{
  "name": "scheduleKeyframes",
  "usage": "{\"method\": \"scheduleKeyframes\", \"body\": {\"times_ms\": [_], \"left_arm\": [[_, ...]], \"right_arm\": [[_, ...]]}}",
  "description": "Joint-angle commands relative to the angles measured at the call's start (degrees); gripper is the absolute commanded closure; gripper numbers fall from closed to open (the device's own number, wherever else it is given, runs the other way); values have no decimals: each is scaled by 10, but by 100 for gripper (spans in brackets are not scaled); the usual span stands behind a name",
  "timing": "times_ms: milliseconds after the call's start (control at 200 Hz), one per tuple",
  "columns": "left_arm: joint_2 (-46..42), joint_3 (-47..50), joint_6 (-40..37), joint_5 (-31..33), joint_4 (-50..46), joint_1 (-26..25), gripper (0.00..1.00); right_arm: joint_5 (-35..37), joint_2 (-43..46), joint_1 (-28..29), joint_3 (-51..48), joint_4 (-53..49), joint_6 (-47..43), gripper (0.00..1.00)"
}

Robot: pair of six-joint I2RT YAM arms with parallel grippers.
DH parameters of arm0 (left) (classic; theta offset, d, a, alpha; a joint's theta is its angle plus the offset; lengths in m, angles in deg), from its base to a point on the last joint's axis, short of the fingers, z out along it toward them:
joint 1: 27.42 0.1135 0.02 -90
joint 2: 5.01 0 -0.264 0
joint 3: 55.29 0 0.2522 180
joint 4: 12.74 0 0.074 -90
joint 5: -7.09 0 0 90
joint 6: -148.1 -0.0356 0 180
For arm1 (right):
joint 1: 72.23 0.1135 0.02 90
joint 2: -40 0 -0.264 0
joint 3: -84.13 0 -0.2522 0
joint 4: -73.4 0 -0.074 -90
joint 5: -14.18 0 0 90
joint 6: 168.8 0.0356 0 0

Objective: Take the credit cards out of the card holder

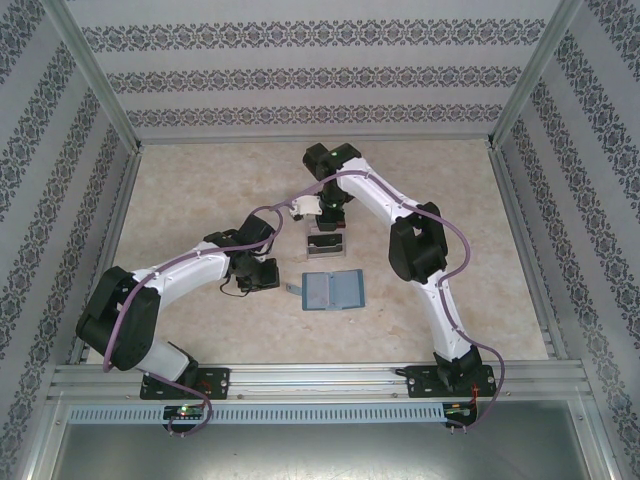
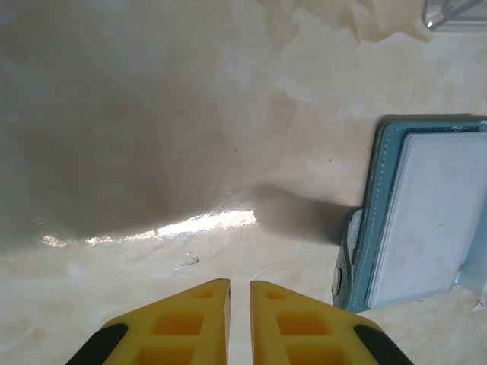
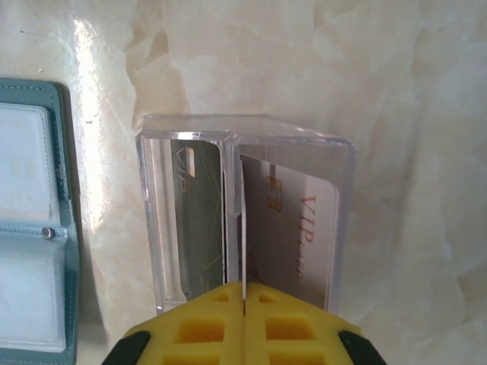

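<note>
The teal card holder lies open and flat in the middle of the table, its pale inner panels up. Behind it stands a clear tray with two compartments. A dark grey credit card lies in its front one. A pale grey credit card with a chip and red lettering leans in the back one, its edge pinched by my right gripper, which is shut on it. My left gripper hovers left of the holder's side tab, a narrow gap between its fingers, nothing in it.
Patterned walls and metal rails close in the beige table on three sides. Bare tabletop stretches left of the left gripper and right of the right arm. A corner of the clear tray shows beyond the holder.
</note>
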Motion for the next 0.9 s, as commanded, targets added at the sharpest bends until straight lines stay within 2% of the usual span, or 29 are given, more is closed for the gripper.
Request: {"method": "scheduleKeyframes", "body": {"times_ms": [0, 60, 175, 230, 350, 520, 720, 894], "left_arm": [[-11, 5, -1, 0, -14, 8, 85], [-11, 4, 0, 0, -14, 8, 85], [-13, 5, 0, 1, -15, 8, 85], [-14, 4, 1, 1, -16, 8, 85], [-17, 2, 1, 2, -18, 8, 85], [-19, -2, -2, 3, -21, 8, 85], [-23, -8, -8, 10, -25, 8, 85], [-26, -16, -17, 10, -26, 16, 85]], "right_arm": [[-6, 18, -4, -7, -2, 23, 97], [1, 18, -5, -9, 6, 26, 91], [-3, 19, -5, -4, 17, 28, 88], [-1, 20, -5, 2, 23, 30, 81], [6, 27, -7, 7, 31, 33, 77], [38, 51, -6, -4, 61, 45, 74], [35, 98, -8, -44, 104, 68, 73], [22, 149, -8, -95, 155, 165, 71]]}}
